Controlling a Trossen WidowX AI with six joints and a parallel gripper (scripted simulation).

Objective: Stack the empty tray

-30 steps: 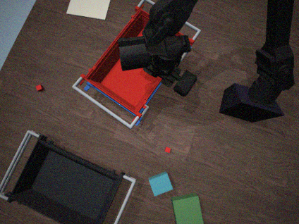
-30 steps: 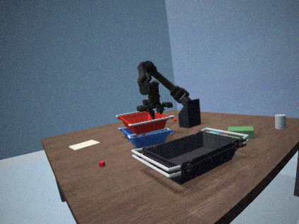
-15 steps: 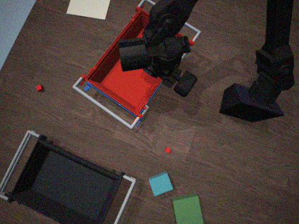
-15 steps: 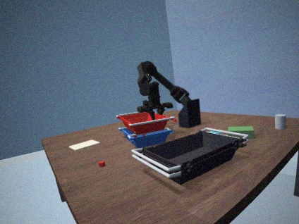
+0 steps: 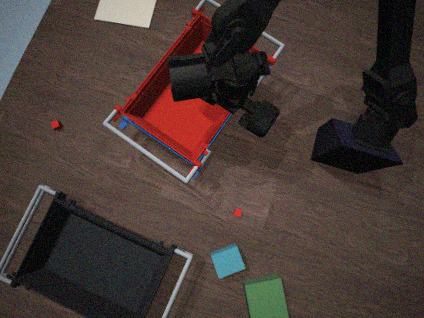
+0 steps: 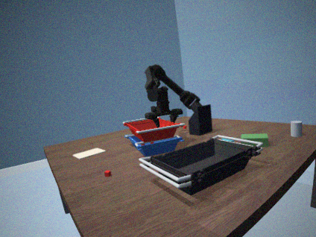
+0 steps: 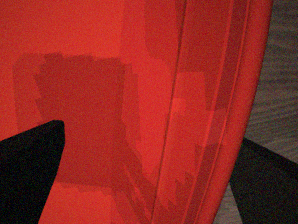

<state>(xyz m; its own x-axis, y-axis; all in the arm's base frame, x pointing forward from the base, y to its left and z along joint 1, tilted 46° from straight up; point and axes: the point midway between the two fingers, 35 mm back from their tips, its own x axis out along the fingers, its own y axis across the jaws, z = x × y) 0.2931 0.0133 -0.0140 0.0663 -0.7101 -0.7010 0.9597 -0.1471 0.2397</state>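
Observation:
The red tray (image 5: pixel 157 87) (image 6: pixel 156 133) (image 7: pixel 215 50) sits roughly level above the blue tray (image 5: pixel 123 123) (image 6: pixel 160 148), not down inside it. Its floor looks empty. Its own white bars stand out over its ends. Part of a white bar (image 6: pixel 148 142) shows between the trays; the rest of the blue tray's bars and its load are hidden. My gripper (image 5: pixel 234 107) (image 6: pixel 165 120) (image 7: pixel 147 139) is open astride one long wall of the red tray, one finger inside and one outside, with space between the fingers and the wall.
A large black tray (image 5: pixel 115 223) (image 6: pixel 216 177) with white bars stands nearby. Small red cubes (image 5: pixel 56 125) (image 5: pixel 238 213) (image 6: pixel 107 173), a cyan block (image 5: pixel 228 261), a green block (image 5: pixel 266 300) (image 6: pixel 255 140), a white cylinder (image 6: pixel 296 129) and a cream sheet (image 5: pixel 125 11) (image 6: pixel 89 153) lie around.

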